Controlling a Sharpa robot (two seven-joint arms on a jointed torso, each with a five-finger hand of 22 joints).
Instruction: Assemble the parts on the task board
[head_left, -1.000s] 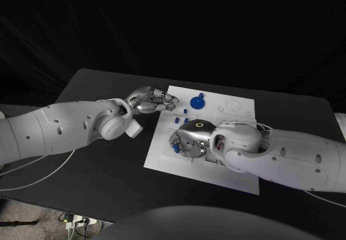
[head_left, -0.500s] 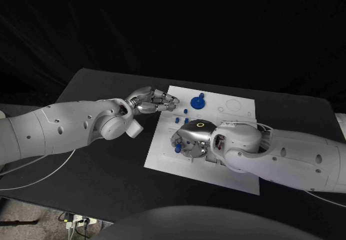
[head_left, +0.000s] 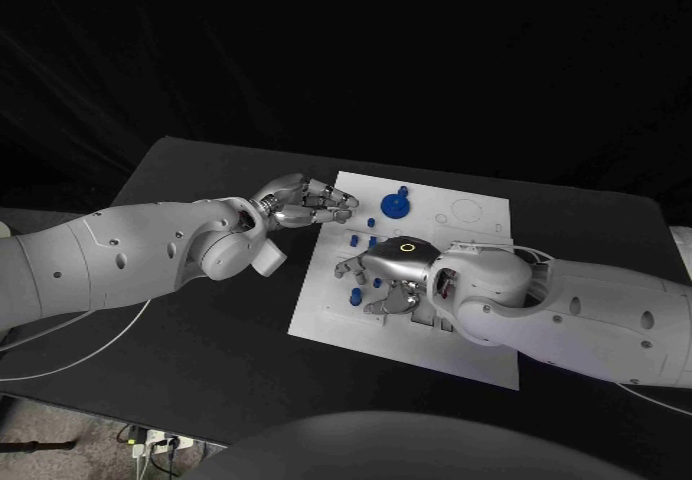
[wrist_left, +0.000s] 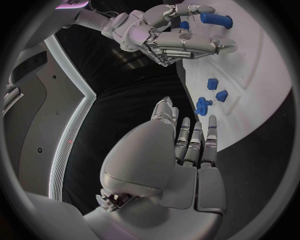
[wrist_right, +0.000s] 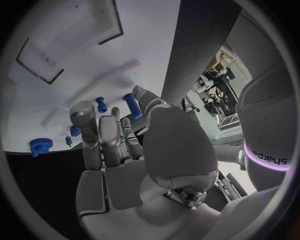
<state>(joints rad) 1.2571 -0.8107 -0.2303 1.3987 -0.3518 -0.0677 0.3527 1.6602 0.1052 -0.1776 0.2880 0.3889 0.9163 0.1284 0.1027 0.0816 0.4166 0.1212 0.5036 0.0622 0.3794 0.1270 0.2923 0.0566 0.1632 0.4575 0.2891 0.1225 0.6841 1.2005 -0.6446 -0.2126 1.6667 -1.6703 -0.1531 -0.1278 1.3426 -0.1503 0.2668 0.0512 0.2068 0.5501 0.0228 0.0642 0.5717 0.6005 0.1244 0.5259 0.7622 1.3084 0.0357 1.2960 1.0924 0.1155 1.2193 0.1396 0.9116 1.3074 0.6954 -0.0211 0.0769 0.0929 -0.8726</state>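
The blue peg (head_left: 356, 295), now bared on the task board (head_left: 476, 218) mid-desk, stands beside the right robot hand (head_left: 378, 280), which has lifted off, fingers parted and empty; the left robot hand (head_left: 306, 203) idles curled, and the peg is seated.

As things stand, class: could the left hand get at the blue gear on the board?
Probably yes. The left hand is empty at the board's edge, the gear lies just beyond its fingers, and nothing sits between.
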